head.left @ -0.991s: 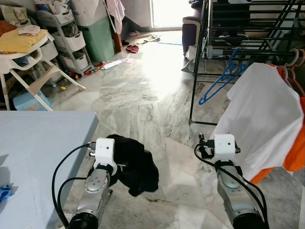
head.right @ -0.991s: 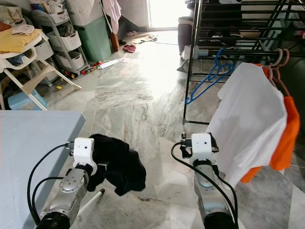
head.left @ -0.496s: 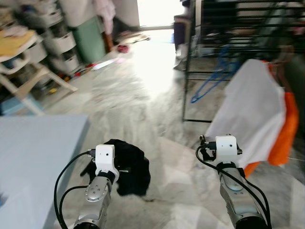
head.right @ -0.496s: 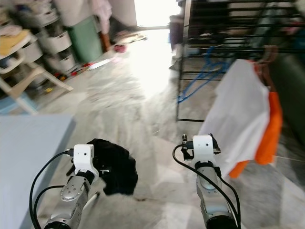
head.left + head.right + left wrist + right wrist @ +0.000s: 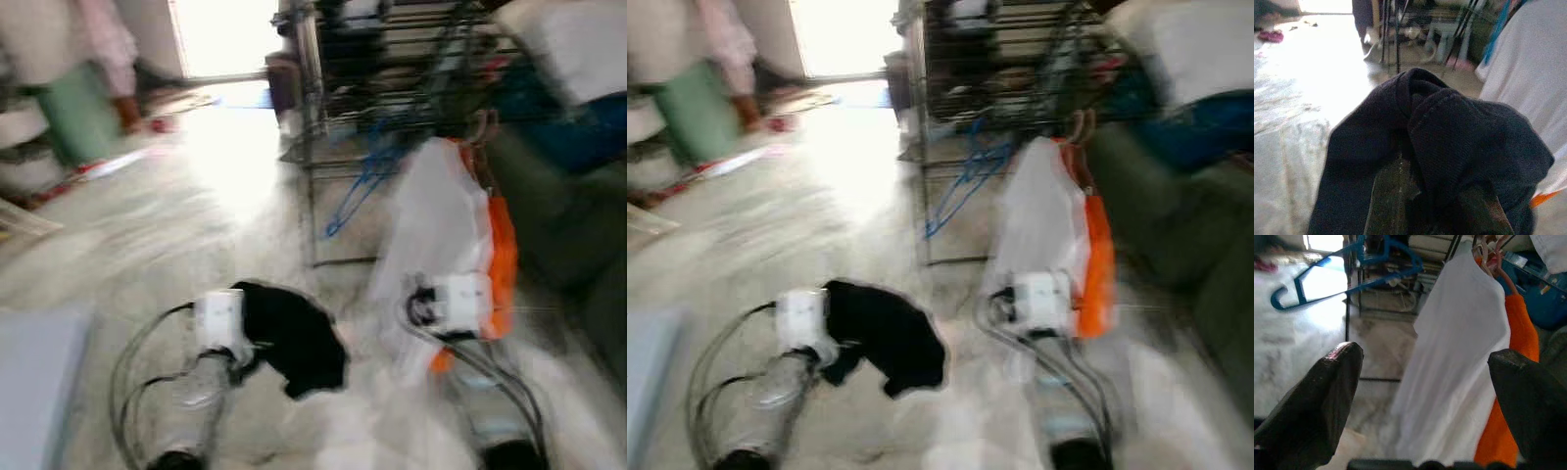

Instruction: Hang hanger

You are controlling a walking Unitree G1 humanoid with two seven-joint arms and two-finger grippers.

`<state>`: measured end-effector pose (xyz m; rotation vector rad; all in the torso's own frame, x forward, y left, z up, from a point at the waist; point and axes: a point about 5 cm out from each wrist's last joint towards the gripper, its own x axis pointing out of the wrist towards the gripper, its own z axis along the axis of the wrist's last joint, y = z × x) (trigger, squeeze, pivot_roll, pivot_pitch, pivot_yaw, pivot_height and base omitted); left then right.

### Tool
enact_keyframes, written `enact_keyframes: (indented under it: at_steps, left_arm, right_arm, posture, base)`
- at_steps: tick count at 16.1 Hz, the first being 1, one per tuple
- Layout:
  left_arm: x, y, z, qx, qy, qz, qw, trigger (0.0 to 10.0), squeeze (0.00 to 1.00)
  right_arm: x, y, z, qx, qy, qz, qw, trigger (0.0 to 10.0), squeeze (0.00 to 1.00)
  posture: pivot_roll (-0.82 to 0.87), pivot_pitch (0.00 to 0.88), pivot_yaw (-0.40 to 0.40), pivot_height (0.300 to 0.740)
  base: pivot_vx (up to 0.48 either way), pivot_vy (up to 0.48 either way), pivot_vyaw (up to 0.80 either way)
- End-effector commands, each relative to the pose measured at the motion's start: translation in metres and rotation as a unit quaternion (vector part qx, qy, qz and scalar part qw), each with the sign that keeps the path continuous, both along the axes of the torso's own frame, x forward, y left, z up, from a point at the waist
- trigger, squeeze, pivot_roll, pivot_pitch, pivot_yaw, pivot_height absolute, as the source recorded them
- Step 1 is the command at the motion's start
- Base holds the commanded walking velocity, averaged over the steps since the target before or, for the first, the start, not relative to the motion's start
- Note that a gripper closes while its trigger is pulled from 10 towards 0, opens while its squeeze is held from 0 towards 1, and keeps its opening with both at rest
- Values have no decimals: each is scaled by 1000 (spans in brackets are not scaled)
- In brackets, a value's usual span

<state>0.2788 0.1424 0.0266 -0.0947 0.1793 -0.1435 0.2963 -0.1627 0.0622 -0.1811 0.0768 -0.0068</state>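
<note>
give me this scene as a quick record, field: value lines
left gripper: shut on black garment
right gripper: open, fingers wide apart, facing the hung clothes
white shirt: hanging on rack, in front of orange garment
blue hangers: on drying rack
head views: blurred

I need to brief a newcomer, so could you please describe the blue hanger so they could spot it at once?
Find the tall black drying rack. The blue hanger hangs from its front, left of the white shirt. It is the bare one, with no clothing on it.
</note>
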Motion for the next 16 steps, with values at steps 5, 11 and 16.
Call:
enact_keyframes:
  at_steps: [5, 11, 16]
  left_arm:
    - [6, -8, 9, -10, -18, -13, 1000, 10000, 0]
    - [6, -11, 7, -17, -9, -12, 1000, 10000, 0]
    - [5, -10, 6, -5, -9, -15, 1000, 10000, 0]
  right_arm:
    - [0, -8, -1, -11, 8, -7, 1000, 10000, 0]
    - [-1, -5, 0, -16, 6, 5, 1000, 10000, 0]
    - [-1, -4, -2, -14, 11, 2, 1000, 10000, 0]
  posture:
    - [-162, 0, 75, 740]
    - [-159, 0, 73, 740]
    - [-157, 0, 74, 740]
  base:
    - [366, 65, 0]
    - [261, 371, 263]
    - [100, 388, 287]
